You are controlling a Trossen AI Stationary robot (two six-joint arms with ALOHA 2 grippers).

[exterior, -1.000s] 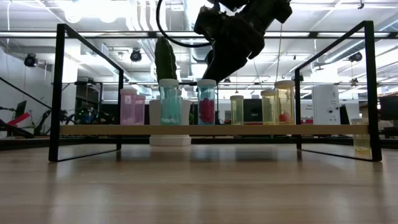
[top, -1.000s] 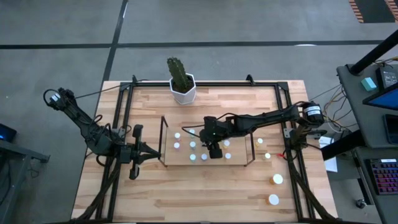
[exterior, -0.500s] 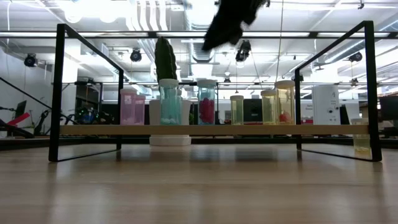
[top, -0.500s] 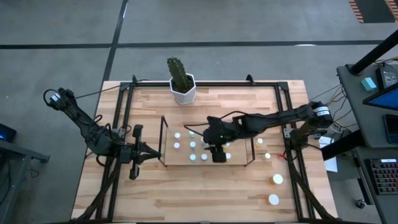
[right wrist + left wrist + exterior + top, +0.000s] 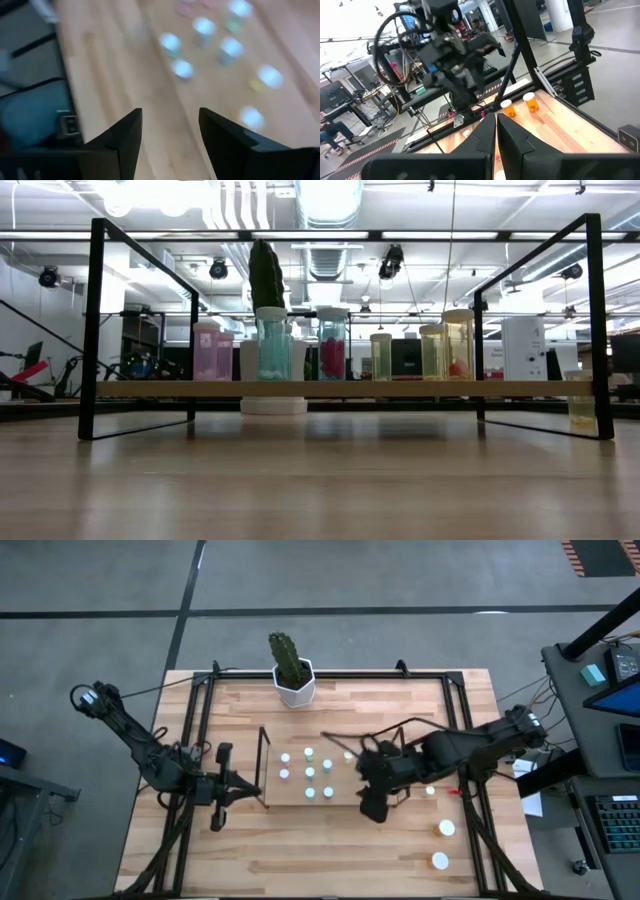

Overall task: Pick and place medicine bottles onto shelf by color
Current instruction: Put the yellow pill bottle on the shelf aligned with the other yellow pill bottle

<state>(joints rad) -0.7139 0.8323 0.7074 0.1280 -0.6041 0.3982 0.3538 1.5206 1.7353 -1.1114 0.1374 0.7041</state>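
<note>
The shelf (image 5: 300,802), a dark wire frame on a wood base, stands at the table's middle. Several white-capped medicine bottles (image 5: 309,772) stand on it. In the low view (image 5: 330,345) they show pink, bluish and yellowish in a row. Two small bottles (image 5: 430,790) stand right of the shelf, and two larger ones (image 5: 446,828) near the right front corner. My right gripper (image 5: 372,804) hovers open and empty over the shelf's near right corner; in the right wrist view (image 5: 170,112) nothing is between its fingers. My left gripper (image 5: 228,788) waits shut just left of the shelf; its fingers close together (image 5: 495,135).
A white hexagonal pot with a cactus (image 5: 292,675) stands at the table's far edge. A black frame (image 5: 200,710) edges the table. Bare wood lies in front of the shelf. Desks and cables stand beyond the table's right edge.
My right gripper has risen from among the bottles on the shelf, gone out of the low view, and drawn back toward the table's near right. The bottles on the shelf stand as before.
</note>
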